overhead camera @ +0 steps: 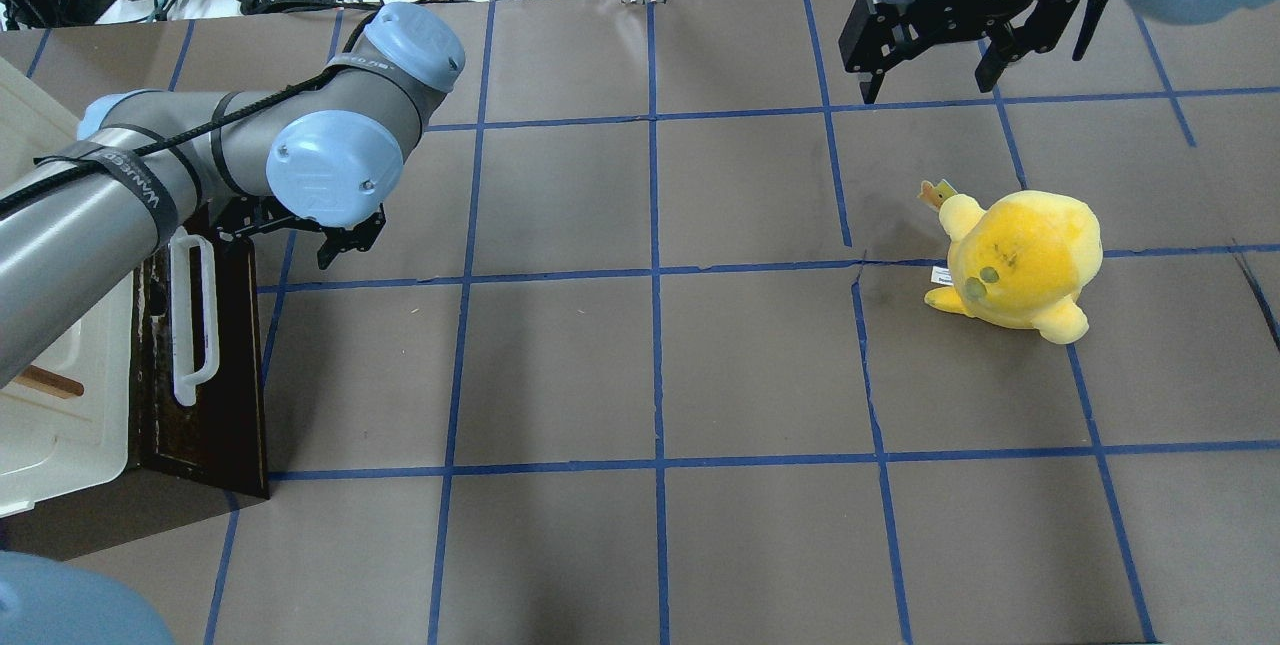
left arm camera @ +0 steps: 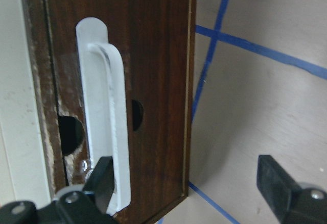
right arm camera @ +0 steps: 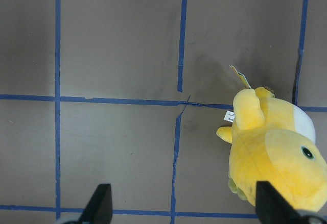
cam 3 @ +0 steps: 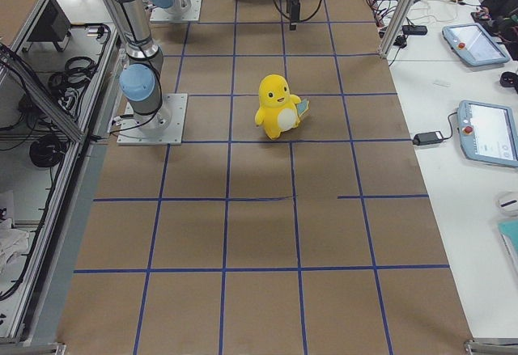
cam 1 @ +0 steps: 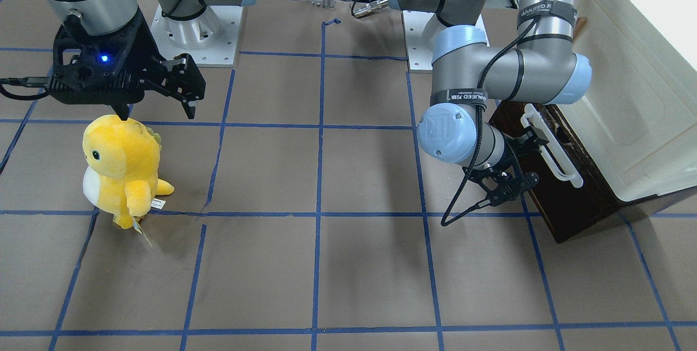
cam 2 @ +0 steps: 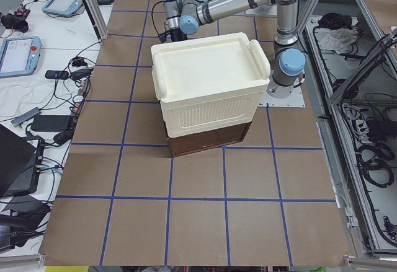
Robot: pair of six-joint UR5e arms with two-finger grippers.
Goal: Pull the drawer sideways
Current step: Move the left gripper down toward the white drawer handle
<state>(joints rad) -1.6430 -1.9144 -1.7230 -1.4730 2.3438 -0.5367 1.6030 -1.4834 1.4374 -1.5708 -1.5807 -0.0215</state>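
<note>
The drawer (cam 1: 566,204) has a dark brown front and a long white bar handle (cam 1: 551,148), and sits at the bottom of the cream-white cabinet (cam 1: 637,95). It also shows in the overhead view (overhead camera: 215,395) and the left wrist view (left arm camera: 158,71). My left gripper (cam 1: 520,165) is open at the handle's end. In the left wrist view (left arm camera: 189,183), one finger (left arm camera: 102,179) is right beside the handle (left arm camera: 102,117) and the other (left arm camera: 276,180) is over the table past the drawer's edge. My right gripper (overhead camera: 927,85) is open and empty above the table.
A yellow plush toy (cam 1: 122,166) stands on the brown mat below the right gripper (cam 1: 158,109); it also shows in the right wrist view (right arm camera: 276,152). Blue tape lines grid the table (cam 1: 321,177). Both arm bases stand at the robot's edge.
</note>
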